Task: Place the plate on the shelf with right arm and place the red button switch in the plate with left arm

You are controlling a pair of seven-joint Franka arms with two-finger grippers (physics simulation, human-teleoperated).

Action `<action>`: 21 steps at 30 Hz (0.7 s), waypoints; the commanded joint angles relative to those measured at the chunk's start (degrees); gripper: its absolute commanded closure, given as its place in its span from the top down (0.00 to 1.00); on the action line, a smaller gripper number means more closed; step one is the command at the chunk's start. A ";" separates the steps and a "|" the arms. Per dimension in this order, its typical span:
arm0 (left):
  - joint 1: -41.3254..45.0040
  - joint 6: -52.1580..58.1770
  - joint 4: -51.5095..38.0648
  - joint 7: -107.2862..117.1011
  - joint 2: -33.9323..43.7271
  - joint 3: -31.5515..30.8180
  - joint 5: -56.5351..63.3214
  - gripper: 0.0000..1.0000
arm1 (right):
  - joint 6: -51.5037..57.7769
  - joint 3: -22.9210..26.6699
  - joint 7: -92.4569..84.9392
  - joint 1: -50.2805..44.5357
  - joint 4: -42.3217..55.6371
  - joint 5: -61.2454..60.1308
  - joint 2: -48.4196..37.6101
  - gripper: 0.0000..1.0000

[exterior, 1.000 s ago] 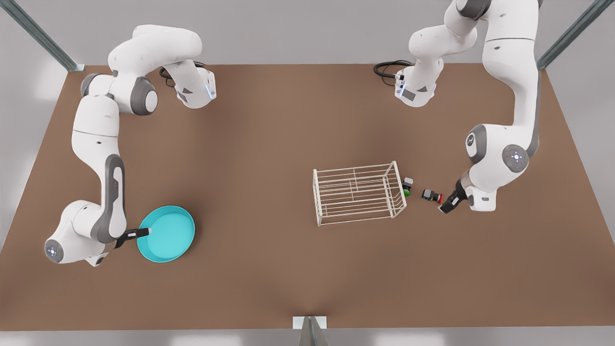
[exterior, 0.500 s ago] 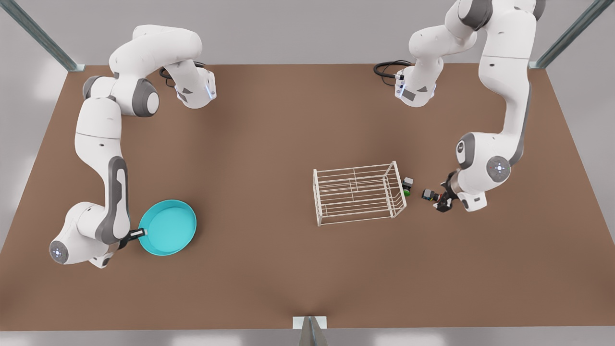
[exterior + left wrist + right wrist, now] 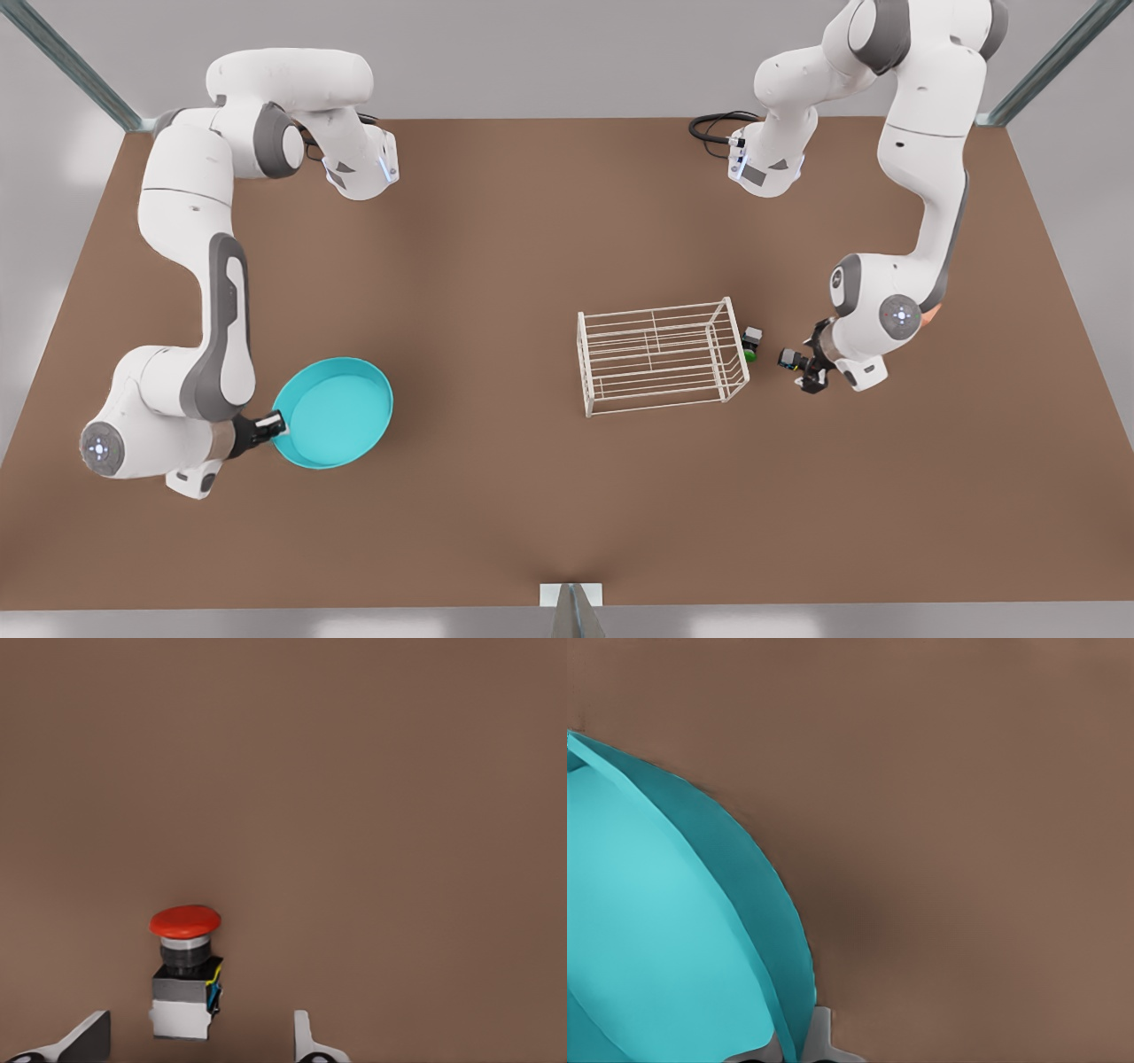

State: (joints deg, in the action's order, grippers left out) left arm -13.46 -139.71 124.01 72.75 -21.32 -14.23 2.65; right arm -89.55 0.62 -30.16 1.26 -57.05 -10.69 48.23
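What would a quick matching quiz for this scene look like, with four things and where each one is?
1 plate
2 shelf
3 red button switch
4 green-capped switch

A between open fingers of left gripper
B rim pinched by right gripper
C empty, mid-table
D right beside the rack's end

Pairs: 1-B, 2-C, 3-A, 4-D

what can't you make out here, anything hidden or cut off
- Right hand in the right wrist view: fingers cut off by the picture's edge, clamped on the round turquoise plate's rim.
- Left hand in the left wrist view: only its open fingertips show, either side of the tiny black switch with a red cap.
- Tiny grey switch with a green cap, front view: too small for detail beside the white wire rack.
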 commanded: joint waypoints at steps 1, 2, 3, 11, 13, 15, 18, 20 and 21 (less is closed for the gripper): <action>-0.34 -4.51 0.53 2.66 -0.21 0.00 0.25 1.00 | 1.92 -1.23 15.65 -2.49 0.01 0.23 -0.86 0.16; -0.34 -5.13 0.88 2.57 -0.65 0.00 0.25 1.00 | 1.66 -2.82 19.78 -3.55 0.01 0.23 -0.86 0.16; -0.34 -5.22 0.88 2.48 -0.74 0.00 0.25 1.00 | 1.39 -5.28 23.65 -3.55 0.01 0.23 -0.86 0.17; -0.51 -6.80 4.05 -0.51 -0.21 0.17 2.71 1.00 | 0.87 -8.62 47.12 -12.42 0.01 0.67 -5.96 0.19; -0.51 -6.89 4.40 -0.59 -0.21 0.26 3.67 1.00 | -1.41 -8.71 53.89 -15.59 0.01 0.67 -5.96 0.19; -0.42 -6.98 4.40 -0.59 -0.48 0.26 3.68 1.00 | -4.85 -8.79 61.27 -19.02 0.01 0.67 -5.96 0.19; -0.42 -7.06 4.40 -0.68 -1.00 0.26 4.91 1.00 | -9.76 -8.71 72.35 -24.11 -0.08 0.76 -5.61 0.19; -0.08 -7.06 4.31 -0.51 -1.27 0.26 4.91 1.00 | -14.07 -8.71 77.08 -26.48 -0.16 0.76 -5.26 0.19; 0.01 -7.06 4.40 -0.51 -1.27 0.26 4.91 1.00 | -16.79 -8.71 81.12 -28.59 -0.16 0.76 -4.38 0.19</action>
State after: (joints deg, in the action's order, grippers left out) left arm -13.55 -146.50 128.46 72.69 -22.57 -13.97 7.12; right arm -98.20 -8.07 8.15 -26.17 -57.22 -10.18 43.55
